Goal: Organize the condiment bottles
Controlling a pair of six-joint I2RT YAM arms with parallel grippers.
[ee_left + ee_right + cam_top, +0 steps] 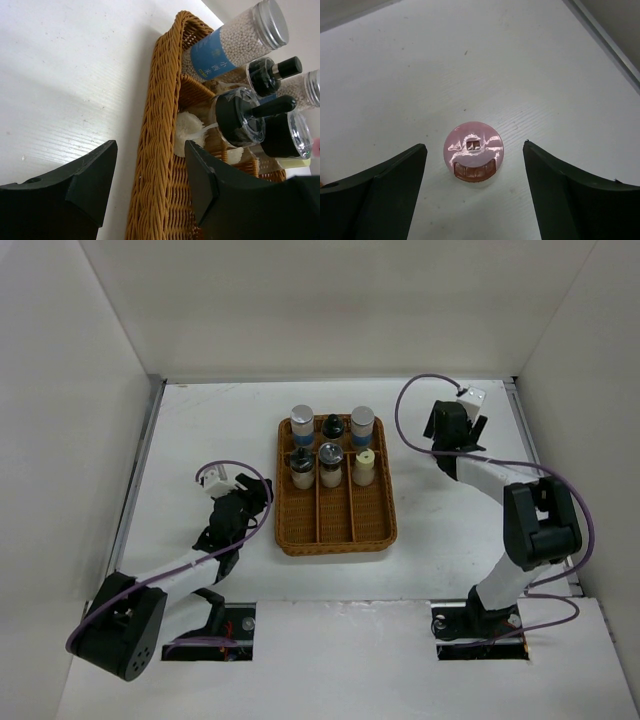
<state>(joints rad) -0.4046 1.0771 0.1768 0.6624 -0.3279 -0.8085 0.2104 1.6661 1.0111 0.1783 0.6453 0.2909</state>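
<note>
Setting: a robot test cell in a lab, not a home or kitchen. Evidence: a bare white tabletop (200, 430) is closed in on three sides by plain white panels (330, 300). A left arm (180, 578) and a right arm (480, 475) are bolted at its near edge, in dark cut-outs (240, 625). Purple cables (399, 415) loop loose along both arms. Household items seen: one wicker tray (290, 540) holding bottles (302, 420), mid-tabletop.

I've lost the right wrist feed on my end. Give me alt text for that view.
A pink-capped bottle, seen from above, stands on the white table, centred between the two dark fingers of the open right claw, with a clear gap on either side. A grey rail runs along the table's edge at upper right.
</note>
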